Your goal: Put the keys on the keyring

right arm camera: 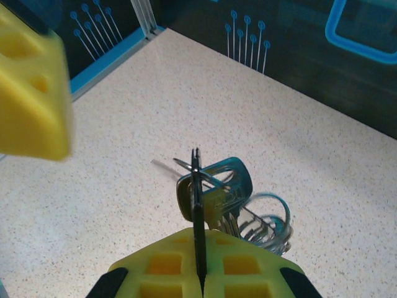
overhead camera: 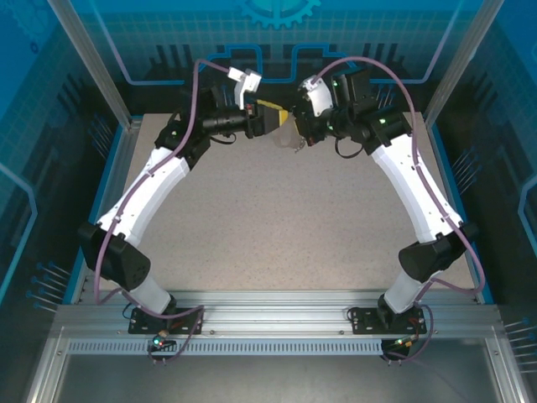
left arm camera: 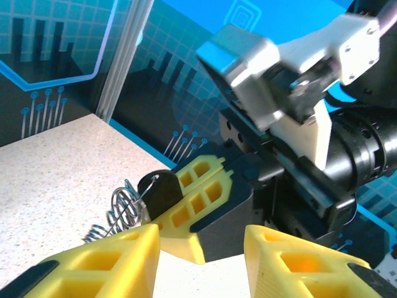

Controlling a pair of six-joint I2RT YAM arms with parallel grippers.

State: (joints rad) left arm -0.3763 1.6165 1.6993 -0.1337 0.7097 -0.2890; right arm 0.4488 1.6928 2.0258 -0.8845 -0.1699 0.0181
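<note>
Over the far end of the table (overhead camera: 268, 227), the right gripper (right arm camera: 200, 243) is pinched tight on the thin dark key head, held edge-on above the surface with a silvery coil (right arm camera: 270, 225) dangling beside it. What seems to be the keyring (right arm camera: 184, 200) hangs against the key, though blur hides how they join. Facing them, the left gripper (left arm camera: 201, 234) has its yellow fingers spread apart.

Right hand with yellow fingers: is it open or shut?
Shut. On the right hand, the yellow fingers press together, pinching a thin dark key head edge-on.
</note>
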